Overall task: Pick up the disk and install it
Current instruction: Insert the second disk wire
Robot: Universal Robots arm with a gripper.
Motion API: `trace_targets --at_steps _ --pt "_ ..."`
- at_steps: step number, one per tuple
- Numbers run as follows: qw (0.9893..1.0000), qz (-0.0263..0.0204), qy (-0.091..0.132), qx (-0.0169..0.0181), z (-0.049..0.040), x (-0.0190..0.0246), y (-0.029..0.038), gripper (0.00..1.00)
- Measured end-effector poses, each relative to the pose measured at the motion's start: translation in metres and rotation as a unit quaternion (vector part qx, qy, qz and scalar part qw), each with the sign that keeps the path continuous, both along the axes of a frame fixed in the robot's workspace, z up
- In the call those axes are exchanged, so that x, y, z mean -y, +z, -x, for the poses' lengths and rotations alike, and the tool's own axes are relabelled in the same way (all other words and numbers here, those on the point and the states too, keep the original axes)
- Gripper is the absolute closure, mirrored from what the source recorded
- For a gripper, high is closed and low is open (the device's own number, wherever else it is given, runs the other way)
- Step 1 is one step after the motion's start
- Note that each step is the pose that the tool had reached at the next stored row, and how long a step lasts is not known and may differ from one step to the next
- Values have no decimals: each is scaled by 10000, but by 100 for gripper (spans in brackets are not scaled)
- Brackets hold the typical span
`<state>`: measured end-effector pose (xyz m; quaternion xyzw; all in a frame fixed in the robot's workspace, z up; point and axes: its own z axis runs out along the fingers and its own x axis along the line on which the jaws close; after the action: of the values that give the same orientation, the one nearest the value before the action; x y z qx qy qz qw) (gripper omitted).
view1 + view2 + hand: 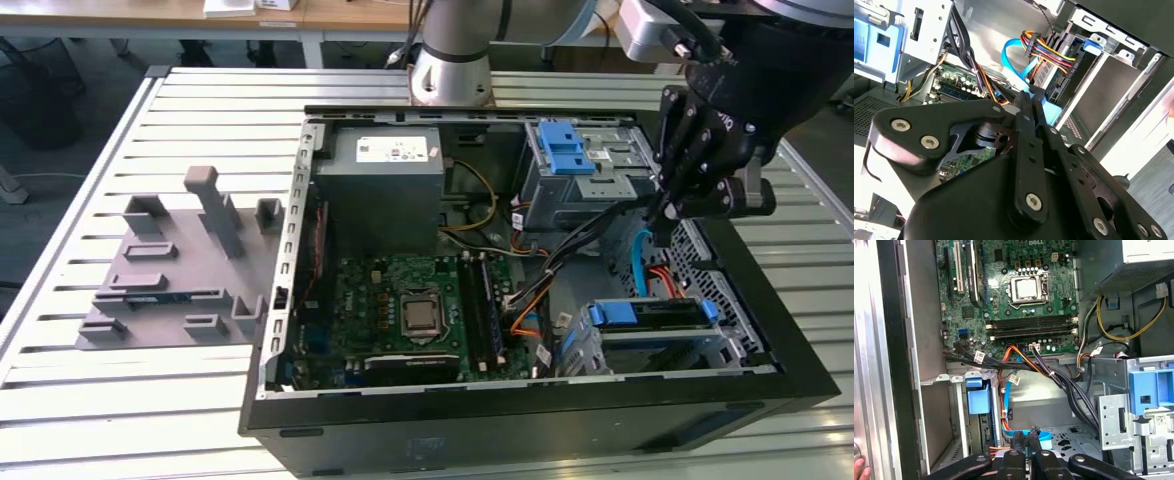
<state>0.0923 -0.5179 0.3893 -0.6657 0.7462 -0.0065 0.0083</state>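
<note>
Exterior view: the black gripper (663, 212), fingers pressed together and holding nothing, hangs inside the open computer case (534, 400) on the slatted worktop (120, 400). Just beside it, the disk (650, 315) sits in its bay, blue rails showing.

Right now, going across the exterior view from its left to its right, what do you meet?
Grey fixture plate → power-supply box → blue-latched drive cage → gripper, hanging over the open case's right side.
</note>
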Motion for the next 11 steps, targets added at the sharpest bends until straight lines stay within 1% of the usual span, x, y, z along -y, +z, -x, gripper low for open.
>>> trace_targets --at_steps 3,4,8,11 --pt "10000 0 0 0 0 -5 -15 81" --pt "10000 0 0 0 0 -5 -20 75" --pt "10000 9 0 0 0 -7 -51 75" --pt "10000 38 0 0 0 -8 -80 75"
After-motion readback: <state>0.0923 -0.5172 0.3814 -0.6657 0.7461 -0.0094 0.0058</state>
